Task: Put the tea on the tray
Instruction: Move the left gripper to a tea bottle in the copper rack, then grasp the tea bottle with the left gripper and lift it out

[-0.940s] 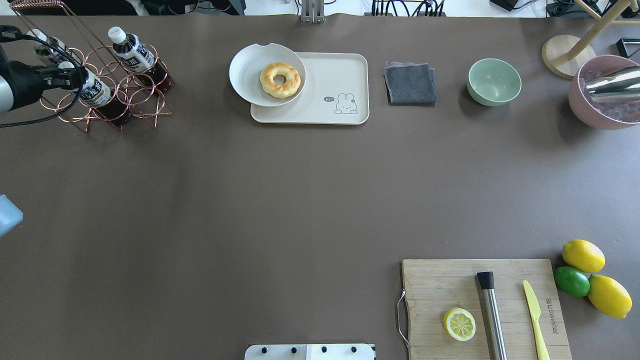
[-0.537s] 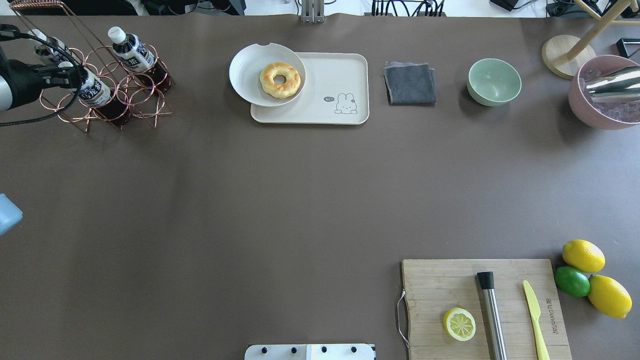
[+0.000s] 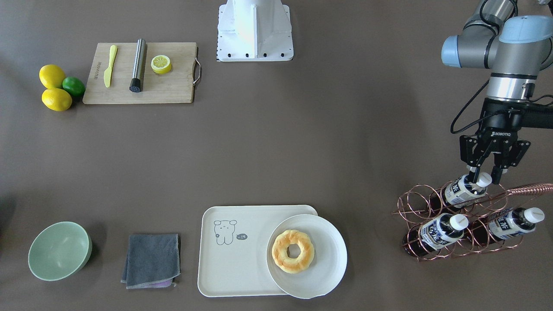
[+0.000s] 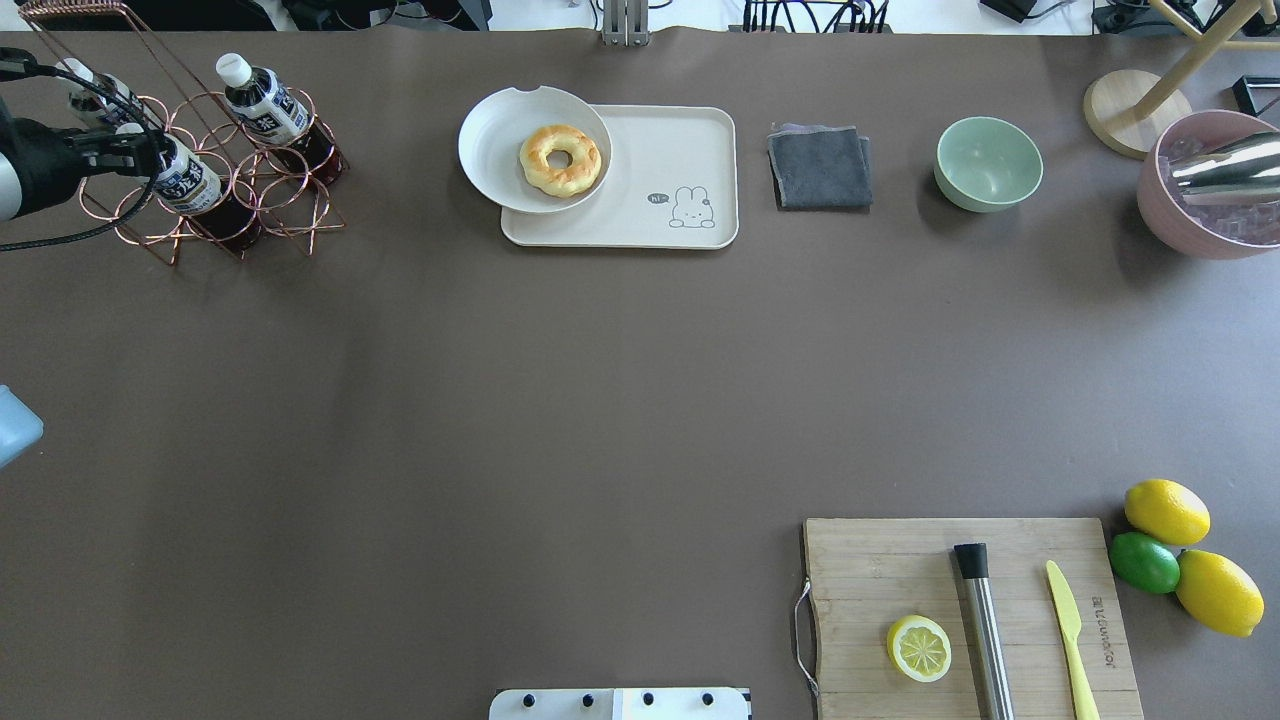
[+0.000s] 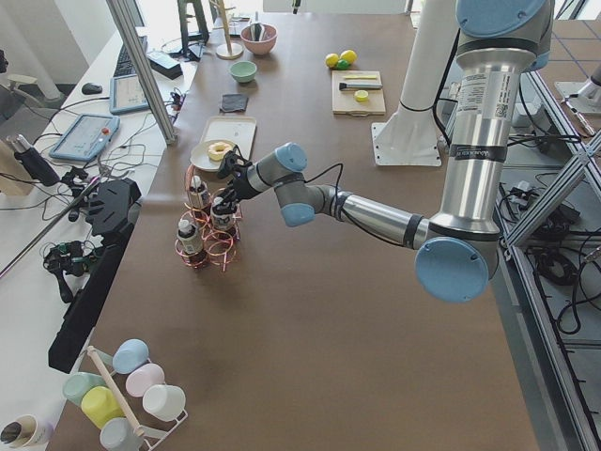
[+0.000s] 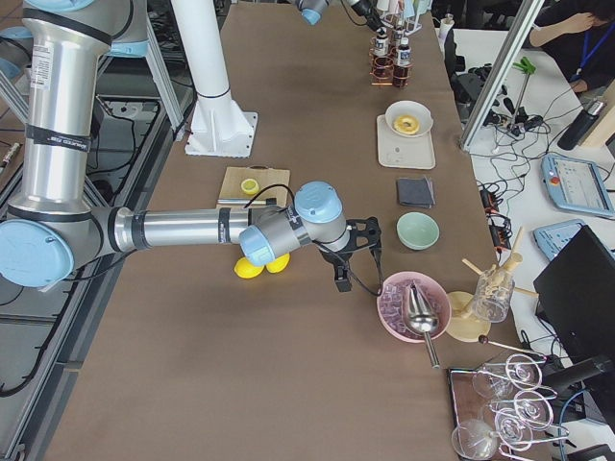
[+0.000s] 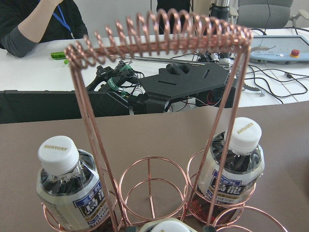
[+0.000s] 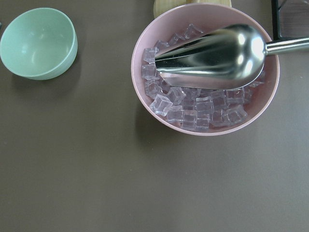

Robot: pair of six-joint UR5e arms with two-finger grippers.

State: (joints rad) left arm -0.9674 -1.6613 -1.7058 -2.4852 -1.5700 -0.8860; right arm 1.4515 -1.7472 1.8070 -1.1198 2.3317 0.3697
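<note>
Desk (image 4: pixel 600 400), near right corner: wooden cutting board (image 4: pixel 870 560) carrying a lemon half (image 4: pixel 919 648), a steel muddler (image 4: pixel 983 630) and a yellow knife (image 4: pixel 1070 640). Two lemons (image 4: pixel 1166 511) and a lime (image 4: pixel 1144 562) lie just off the board's right edge.

Right end of desk: the right gripper (image 6: pixel 357 277) hangs above the surface near a pink bowl (image 8: pixel 166 21) of ice with a metal scoop (image 8: pixel 212 50) in it. Its fingers are fully open.

Far left corner: copper wire rack (image 3: pixel 410 207), three bottles leaning in its rings. The tea (image 3: pixel 459 190) is the bottle on the rack's near side, seated in its ring, well apart from the tray (image 3: pixel 233 268). The left gripper (image 3: pixel 485 175) is at its white cap (image 3: pixel 484 179), fingers spread, one on each side of the cap; contact cannot be judged. The other bottles (image 3: pixel 438 231) sit in the far rings.

Far edge, middle: the tray lies flat, with a white plate (image 3: pixel 332 259) bearing a doughnut (image 3: pixel 293 251) overlapping its left end. Further right along the far edge are a folded grey cloth (image 3: pixel 151 259), then a green bowl (image 3: pixel 60 250).
</note>
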